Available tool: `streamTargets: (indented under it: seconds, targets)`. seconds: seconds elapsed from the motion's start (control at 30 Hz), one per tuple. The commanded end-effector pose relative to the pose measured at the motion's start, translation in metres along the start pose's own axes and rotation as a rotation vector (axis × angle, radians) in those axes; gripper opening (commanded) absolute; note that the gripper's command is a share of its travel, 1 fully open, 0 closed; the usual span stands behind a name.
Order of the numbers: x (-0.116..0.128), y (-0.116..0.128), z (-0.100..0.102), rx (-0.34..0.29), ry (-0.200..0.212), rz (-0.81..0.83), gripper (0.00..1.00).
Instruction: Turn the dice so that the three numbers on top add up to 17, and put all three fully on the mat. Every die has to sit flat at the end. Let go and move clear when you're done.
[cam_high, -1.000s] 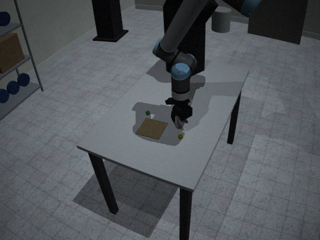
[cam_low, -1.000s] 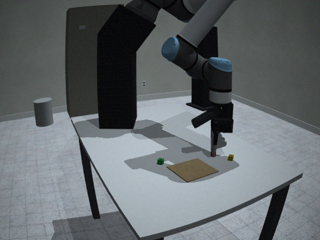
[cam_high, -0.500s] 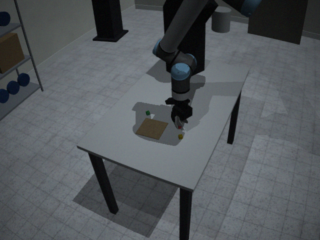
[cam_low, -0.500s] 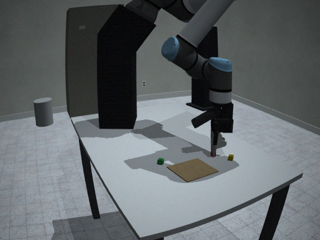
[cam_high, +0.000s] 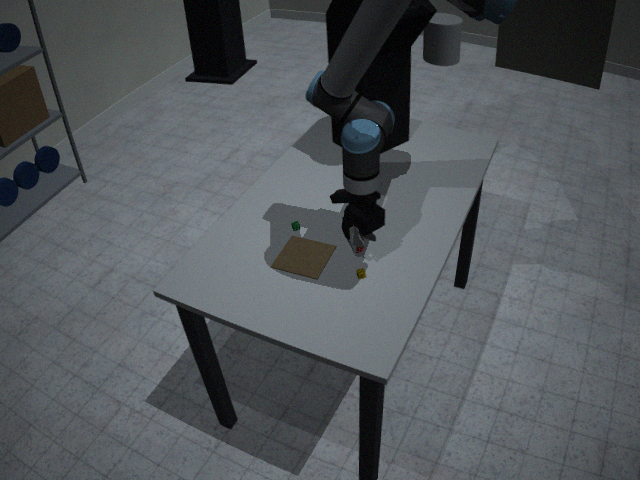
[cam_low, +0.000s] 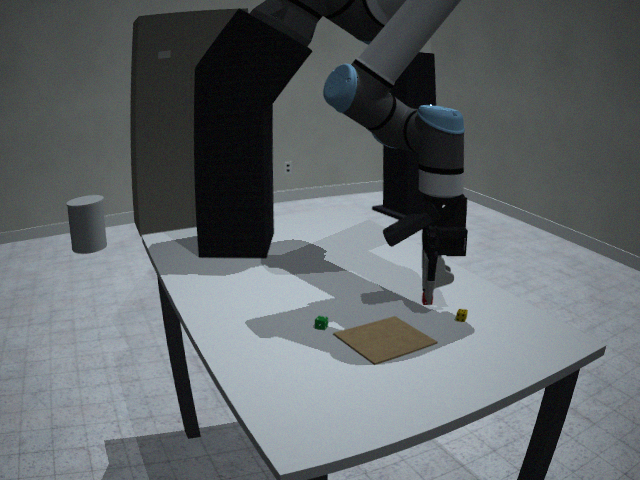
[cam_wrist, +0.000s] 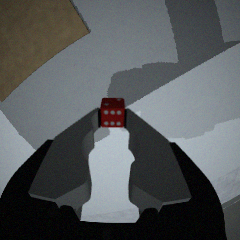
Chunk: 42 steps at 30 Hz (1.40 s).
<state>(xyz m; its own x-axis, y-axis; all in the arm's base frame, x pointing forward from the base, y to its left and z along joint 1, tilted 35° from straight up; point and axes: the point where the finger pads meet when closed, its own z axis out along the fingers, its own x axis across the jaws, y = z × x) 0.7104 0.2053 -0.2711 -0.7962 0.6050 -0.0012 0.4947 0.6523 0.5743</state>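
My gripper (cam_wrist: 112, 110) is shut on the red die (cam_wrist: 113, 112), held between the fingertips just above the white table; the face toward the wrist camera shows six white pips. It also shows in the top view (cam_high: 359, 249) and the exterior view (cam_low: 424, 298), just off the far right edge of the brown mat (cam_high: 303, 256) (cam_low: 385, 339). The yellow die (cam_high: 361, 273) (cam_low: 461, 315) sits on the table to the right of the mat. The green die (cam_high: 295, 225) (cam_low: 321, 322) sits on the table off the mat's left corner.
The robot's dark base column (cam_low: 235, 139) stands at the back of the table. A grey cylinder (cam_low: 86, 223) stands on the floor. A shelf with a box and blue balls (cam_high: 23, 129) is at the far left.
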Motion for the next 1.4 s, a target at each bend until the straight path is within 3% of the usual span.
streamTargets:
  seconds: [0.0,0.17,0.3,0.73,0.97,1.37]
  targets:
    - [0.000,0.000,-0.033,0.000,0.000,0.000,0.03]
    - [0.000,0.000,-0.067,0.000,0.000,0.000,0.03]
    - [0.000,0.000,-0.079,0.000,0.000,0.000,0.03]
    - [-0.001,0.000,-0.081,0.000,0.000,-0.002,0.03]
    - [-0.010,-0.013,-0.081,0.001,0.000,-0.046,0.03]
    - [-0.062,-0.096,-0.084,0.002,0.000,-0.335,0.03]
